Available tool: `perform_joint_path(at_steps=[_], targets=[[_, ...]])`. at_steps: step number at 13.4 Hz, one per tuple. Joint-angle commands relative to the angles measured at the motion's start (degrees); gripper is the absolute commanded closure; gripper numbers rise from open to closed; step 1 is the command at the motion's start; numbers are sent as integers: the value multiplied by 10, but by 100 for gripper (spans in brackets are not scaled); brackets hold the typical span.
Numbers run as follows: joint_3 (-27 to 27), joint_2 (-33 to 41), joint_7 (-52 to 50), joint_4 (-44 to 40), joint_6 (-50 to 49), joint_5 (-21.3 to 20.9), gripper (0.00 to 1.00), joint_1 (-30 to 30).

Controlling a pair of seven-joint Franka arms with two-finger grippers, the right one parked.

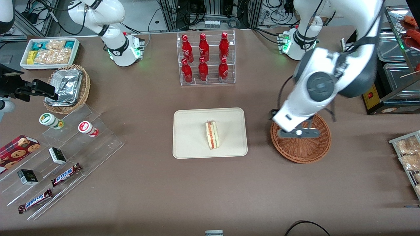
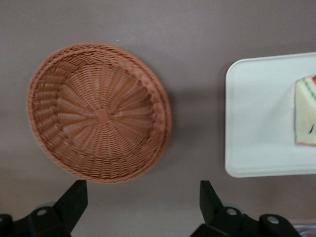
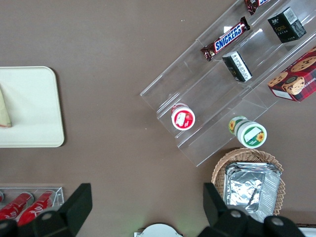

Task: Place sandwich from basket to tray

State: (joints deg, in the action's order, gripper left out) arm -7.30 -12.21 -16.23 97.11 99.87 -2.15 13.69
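With the sandwich [image 1: 212,135] already lying on the cream tray [image 1: 190,144] and the woven basket [image 2: 98,111] bare, the tool [image 2: 143,205], fingers spread wide and holding nothing, hovers above the basket and should lift straight clear of the surface [image 1: 164,190].

The tool [image 2: 143,205] hangs over the basket [image 1: 303,149] with its fingers spread wide — nothing inside the basket blocks it. Bare worktop [image 1: 259,183] separates basket and tray [image 1: 190,137]; only the sandwich [image 1: 212,135] occupies the tray's middle — its rim areas lie free.
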Motion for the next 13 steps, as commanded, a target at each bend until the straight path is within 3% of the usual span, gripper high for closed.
perform_joint_path(at_steps=[1, 5, 13], targets=[[-4, 74, 79, 56, -25, 9, 0, -31], [-4, 124, 200, 43, -112, 29, 0, -110], [59, 148, 233, -39, -187, 13, 0, -114]])
